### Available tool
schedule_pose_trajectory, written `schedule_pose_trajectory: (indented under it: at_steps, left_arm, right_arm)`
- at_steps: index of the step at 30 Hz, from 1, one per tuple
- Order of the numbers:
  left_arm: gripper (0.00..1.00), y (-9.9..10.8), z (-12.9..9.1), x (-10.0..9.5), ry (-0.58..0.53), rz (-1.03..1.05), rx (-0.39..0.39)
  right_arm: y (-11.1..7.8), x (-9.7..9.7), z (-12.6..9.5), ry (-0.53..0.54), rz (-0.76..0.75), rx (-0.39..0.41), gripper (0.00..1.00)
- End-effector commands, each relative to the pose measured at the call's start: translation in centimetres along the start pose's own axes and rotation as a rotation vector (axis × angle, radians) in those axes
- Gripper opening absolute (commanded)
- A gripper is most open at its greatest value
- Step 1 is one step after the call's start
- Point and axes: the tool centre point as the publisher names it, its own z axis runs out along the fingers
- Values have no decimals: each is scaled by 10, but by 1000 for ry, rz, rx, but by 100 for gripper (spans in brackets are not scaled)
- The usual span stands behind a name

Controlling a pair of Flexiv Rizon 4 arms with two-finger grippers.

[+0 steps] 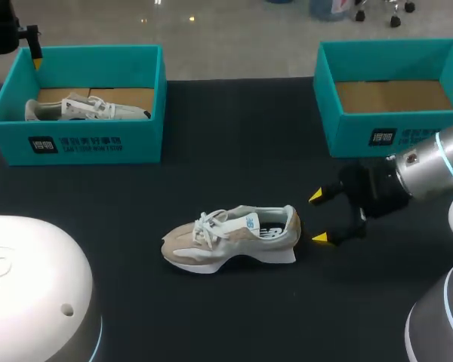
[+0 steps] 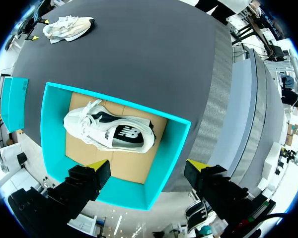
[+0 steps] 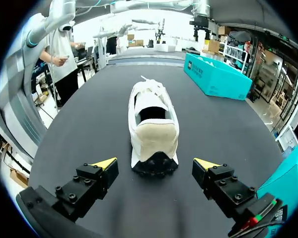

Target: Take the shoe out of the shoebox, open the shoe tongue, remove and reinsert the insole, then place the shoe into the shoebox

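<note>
The shoe (image 1: 230, 237) stood on its sole on the bench (image 1: 234, 128), outside both boxes, its heel just ahead of the right hand (image 1: 317, 218). That hand's 2 yellow-tipped fingers were spread wide and touched nothing. The left hand (image 2: 148, 165), likewise open and holding nothing, hung above the left shoebox (image 2: 176, 144), with a second shoe (image 2: 109, 131) lying inside, below it. The step in hand was probably opening the tongue. It would go best if the right hand first closed low and square on the heel, so the shoe could not slide on the bench. The left hand would then need to come over to the laces, at the end of the shoe farthest from the right hand, and pinch the tongue alone, lifting it up and forward. Snagging a lace loop would likely drag the whole shoe.
</note>
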Motion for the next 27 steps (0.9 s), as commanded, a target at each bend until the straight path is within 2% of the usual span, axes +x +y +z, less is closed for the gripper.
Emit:
schedule_pose_trajectory:
  at_steps: [1,10,20,27]
  left_arm:
    - [100,-1,-1,0,1,0,-1]
    - [100,-1,-1,0,1,0,-1]
    - [100,-1,-1,0,1,0,-1]
    - [100,-1,-1,0,1,0,-1]
  right_arm:
    - [-6,-2,-2,-3,-5,-53,100]
    - [-21,-4,11,0,8,-48,100]
    - [-19,-10,36,43,-27,-38,100]
    - [-13,-7,50,75,-45,-42,100]
